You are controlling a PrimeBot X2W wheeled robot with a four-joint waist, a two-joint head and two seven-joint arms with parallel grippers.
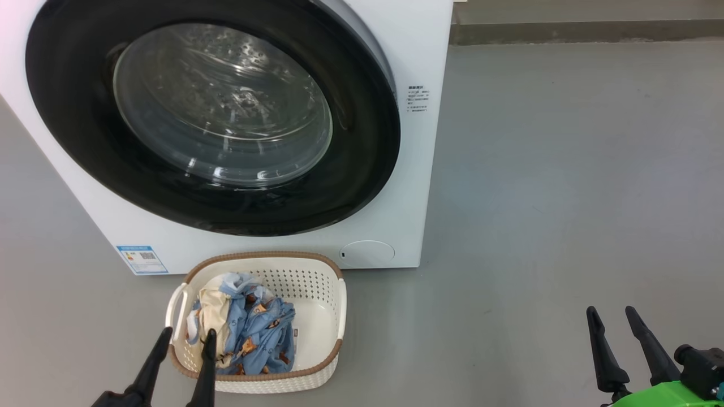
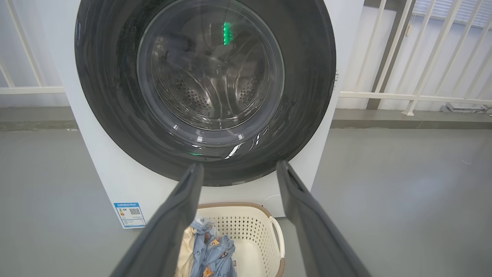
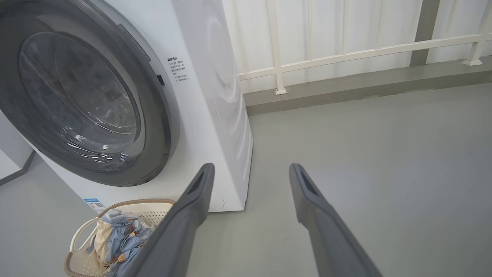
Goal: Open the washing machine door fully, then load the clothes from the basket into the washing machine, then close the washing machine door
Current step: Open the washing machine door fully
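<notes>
The left gripper (image 1: pixel 188 333) and right gripper (image 1: pixel 611 311) stood released, empty. The basket (image 1: pixel 339 316), holding the clothes (image 1: pixel 260 333), sat on the floor (image 1: pixel 537 169) just before the washing machine (image 1: pixel 418 169), whose door (image 1: pixel 73 124) covered the opening.

Blue energy label (image 1: pixel 142 259), QR code (image 1: pixel 147 255), low on washing machine (image 1: pixel 432 181); text block (image 1: pixel 417 99) beside door (image 1: pixel 68 124); neither legible.

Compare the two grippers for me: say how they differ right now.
The left gripper shows against the basket's near-left corner, by the clothes. The right gripper is over grey floor, far right of the basket. The left gripper leans right in the head view, while the right gripper leans left. Both are open and hold nothing.
</notes>
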